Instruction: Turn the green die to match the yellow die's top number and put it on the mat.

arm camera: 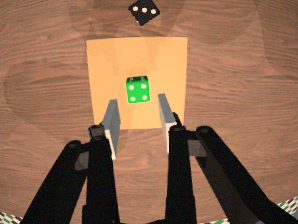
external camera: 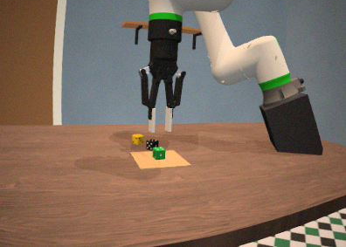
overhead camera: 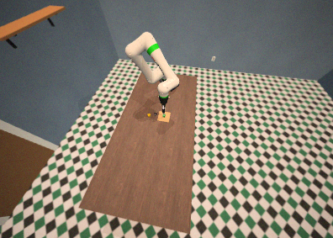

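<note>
The green die [external camera: 159, 153] sits flat on the small orange mat [external camera: 160, 161], fully inside its edges; in the wrist view the green die [arm camera: 137, 90] shows four pips on top, near the middle of the mat. My gripper [external camera: 160, 126] hangs straight above the green die, clear of it. Its fingers are apart and empty.
A black die [external camera: 151, 144] [arm camera: 144, 10] showing three pips lies on the wooden table between the yellow die and the mat. The arm's dark base [external camera: 292, 124] stands at the right. A wall shelf [overhead camera: 29, 21] is far off.
</note>
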You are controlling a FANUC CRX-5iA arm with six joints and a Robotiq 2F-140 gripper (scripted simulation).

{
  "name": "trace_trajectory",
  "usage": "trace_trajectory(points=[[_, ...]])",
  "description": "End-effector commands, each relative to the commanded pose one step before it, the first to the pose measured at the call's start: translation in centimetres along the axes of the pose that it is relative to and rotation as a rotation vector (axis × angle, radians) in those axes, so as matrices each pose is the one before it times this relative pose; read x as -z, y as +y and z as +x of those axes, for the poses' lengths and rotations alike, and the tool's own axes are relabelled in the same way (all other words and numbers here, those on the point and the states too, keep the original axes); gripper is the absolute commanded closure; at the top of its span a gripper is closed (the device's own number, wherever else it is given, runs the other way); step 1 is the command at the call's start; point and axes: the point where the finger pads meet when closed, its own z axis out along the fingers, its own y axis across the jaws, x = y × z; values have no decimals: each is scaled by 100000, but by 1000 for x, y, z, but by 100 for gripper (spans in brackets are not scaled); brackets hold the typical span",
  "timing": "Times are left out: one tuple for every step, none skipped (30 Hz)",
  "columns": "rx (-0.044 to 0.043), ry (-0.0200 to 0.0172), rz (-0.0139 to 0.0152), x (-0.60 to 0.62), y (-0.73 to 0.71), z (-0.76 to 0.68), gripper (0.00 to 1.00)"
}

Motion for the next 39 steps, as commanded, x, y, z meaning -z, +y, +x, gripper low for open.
trace_trajectory(points=[[6,478,-95,2,8,-15,72],[12,1008,-263,-46,48,-8,72],[17,1678,-386,-68,70,-13,72],[17,2333,-432,-76,78,-19,72],[9,2883,-369,-66,65,-24,72],[-8,3255,-205,-37,34,-30,72],[-33,3397,21,4,-7,-36,72],[-59,3289,247,45,-47,-41,72],[-79,2942,409,74,-74,-43,72],[-85,2401,467,85,-84,-40,72],[0,0,0,0,0,0,72],[0,0,0,0,0,0,72],[-74,1739,414,76,-73,-32,72],[-35,756,200,53,-35,-143,72],[0,1,0,26,1,-196,72],[0,0,0,4,0,-32,72],[1,71,-13,-3,2,-1,72],[7,440,-76,-16,10,-4,72],[16,1031,-168,-35,22,-9,72],[23,1710,-246,-52,32,-15,72],[24,2366,-274,-58,35,-22,72],[17,2908,-232,-49,29,-29,72],[0,3269,-126,-27,14,-36,72],[-23,3403,19,4,-5,-42,72],[-47,3293,162,35,-23,-44,72],[-64,2950,264,57,-35,-43,72],[-69,2414,300,65,-38,-37,72],[0,0,0,0,0,0,72],[0,0,0,0,0,0,72],[-60,1754,265,58,-33,-28,72],[-21,569,95,42,-12,-181,72],[0,0,0,21,1,-159,72],[0,0,0,3,0,-26,72],[1,72,-8,-2,0,0,72],[5,445,-48,-12,3,-2,72],[10,1042,-105,-26,5,-6,72],[15,1724,-153,-38,8,-11,72],[15,2378,-170,-42,8,-18,72],[10,2914,-144,-36,6,-27,72]])
